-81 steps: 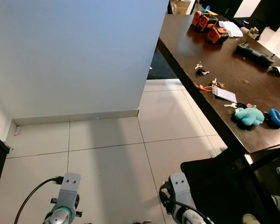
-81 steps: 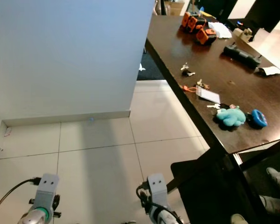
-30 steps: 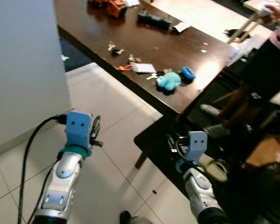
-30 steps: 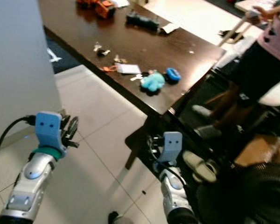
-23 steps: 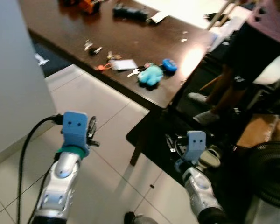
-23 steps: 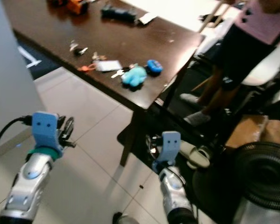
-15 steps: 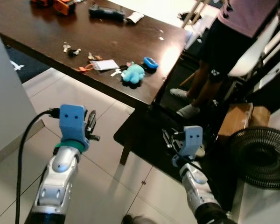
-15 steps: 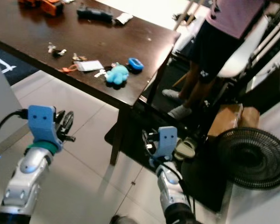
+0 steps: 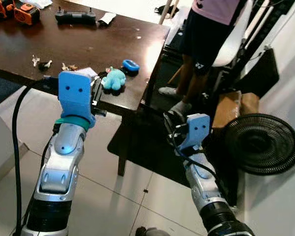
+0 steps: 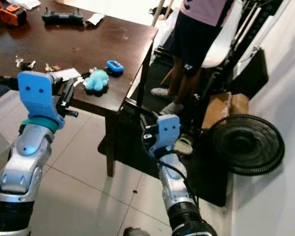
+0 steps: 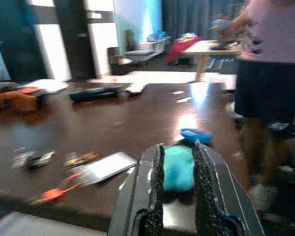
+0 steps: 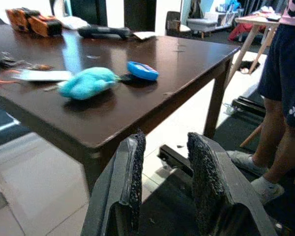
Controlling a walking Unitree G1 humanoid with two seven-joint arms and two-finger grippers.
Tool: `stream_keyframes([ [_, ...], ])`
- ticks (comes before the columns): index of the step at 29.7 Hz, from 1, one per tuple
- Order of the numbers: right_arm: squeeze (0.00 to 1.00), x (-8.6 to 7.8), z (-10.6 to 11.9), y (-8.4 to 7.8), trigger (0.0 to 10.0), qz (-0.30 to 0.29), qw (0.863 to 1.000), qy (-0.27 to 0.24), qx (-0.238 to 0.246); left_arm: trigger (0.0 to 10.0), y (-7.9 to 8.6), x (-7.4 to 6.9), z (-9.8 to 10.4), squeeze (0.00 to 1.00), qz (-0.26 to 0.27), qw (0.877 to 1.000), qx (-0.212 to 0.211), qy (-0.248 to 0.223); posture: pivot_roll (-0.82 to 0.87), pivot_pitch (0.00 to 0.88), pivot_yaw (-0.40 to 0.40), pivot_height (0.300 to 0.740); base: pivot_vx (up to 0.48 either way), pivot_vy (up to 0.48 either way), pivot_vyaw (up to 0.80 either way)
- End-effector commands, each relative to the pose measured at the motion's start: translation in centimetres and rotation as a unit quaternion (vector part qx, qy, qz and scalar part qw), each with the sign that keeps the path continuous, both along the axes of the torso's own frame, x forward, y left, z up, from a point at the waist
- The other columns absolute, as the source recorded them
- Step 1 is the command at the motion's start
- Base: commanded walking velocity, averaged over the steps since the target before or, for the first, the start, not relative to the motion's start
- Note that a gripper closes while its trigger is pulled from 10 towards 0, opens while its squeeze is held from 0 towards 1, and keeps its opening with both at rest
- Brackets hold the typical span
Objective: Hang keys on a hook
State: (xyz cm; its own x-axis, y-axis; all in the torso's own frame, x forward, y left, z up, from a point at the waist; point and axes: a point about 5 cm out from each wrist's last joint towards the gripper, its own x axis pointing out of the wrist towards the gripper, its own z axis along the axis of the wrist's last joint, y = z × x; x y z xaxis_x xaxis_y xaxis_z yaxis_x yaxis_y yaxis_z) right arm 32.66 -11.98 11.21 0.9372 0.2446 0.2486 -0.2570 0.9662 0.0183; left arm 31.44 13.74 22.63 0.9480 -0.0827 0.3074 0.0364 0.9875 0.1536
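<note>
Several sets of keys lie on the dark wooden table (image 9: pixel 88 39). One is a teal plush keychain (image 9: pixel 114 78) with a silver key beside it, near the table's front edge. Another has a white tag (image 12: pixel 42 75) and an orange strap (image 11: pixel 51 194). My left gripper (image 9: pixel 96 92) is raised in front of the table edge, open and holding nothing; in the left wrist view the plush (image 11: pixel 178 167) lies beyond the gap between its fingers (image 11: pixel 156 162). My right gripper (image 12: pixel 166 147) hovers lower, off the table's corner, open and holding nothing.
A blue oval item (image 9: pixel 131 65) lies by the plush. A black controller (image 9: pixel 76 16) and orange tools (image 9: pixel 14 10) sit at the table's far side. A person (image 9: pixel 206 34) stands past the table's end. A black fan (image 9: pixel 258 142), a cardboard box (image 9: pixel 233 105) and a dark mat (image 9: pixel 152 152) are on the floor.
The camera has swung right: the white wall has left the picture, and the table's end, a person and a fan have come in. Both arms are raised higher.
</note>
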Motion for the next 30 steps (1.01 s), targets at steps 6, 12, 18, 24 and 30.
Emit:
stream_keyframes([
  [6, 0.00, -0.3, -1.1, -0.2, 10.0, -0.004, 1.000, 0.028, 0.010, 10.0, 0.4, -0.4, -0.5, 0.00, 0.007, 1.000, 0.006, 0.018, 0.02, 0.086, -0.052, 0.740, 0.452, 0.000, 0.00],
  [12, 0.00, -0.6, -1.8, -0.3, 10.0, -0.007, 0.999, 0.041, 0.004, 10.0, 0.5, -0.5, -1.1, 0.00, 0.011, 0.999, 0.007, 0.032, 0.02, 0.091, -0.051, 0.740, 0.442, 0.000, 0.00],
  [18, 0.00, -0.8, -2.0, -0.3, 10.0, -0.006, 0.999, 0.045, 0.000, 10.0, 0.6, -0.5, -0.8, 0.00, 0.014, 0.999, 0.003, 0.029, 0.02, 0.095, -0.053, 0.740, 0.427, 0.000, 0.00],
  [24, 0.00, -0.9, -2.1, -0.2, 10.0, -0.005, 0.999, 0.046, -0.001, 10.0, 1.0, -0.5, -0.6, 0.00, 0.023, 0.999, 0.001, 0.031, 0.02, 0.101, -0.051, 0.740, 0.349, 0.000, 0.00],
  [30, 0.00, -1.2, -2.3, -0.3, 10.0, -0.005, 0.999, 0.048, -0.004, 10.0, 2.5, -0.8, 0.1, 0.00, 0.011, 0.999, 0.035, 0.024, 0.01, 0.108, -0.047, 0.740, 0.000, 0.000, 0.00],
])
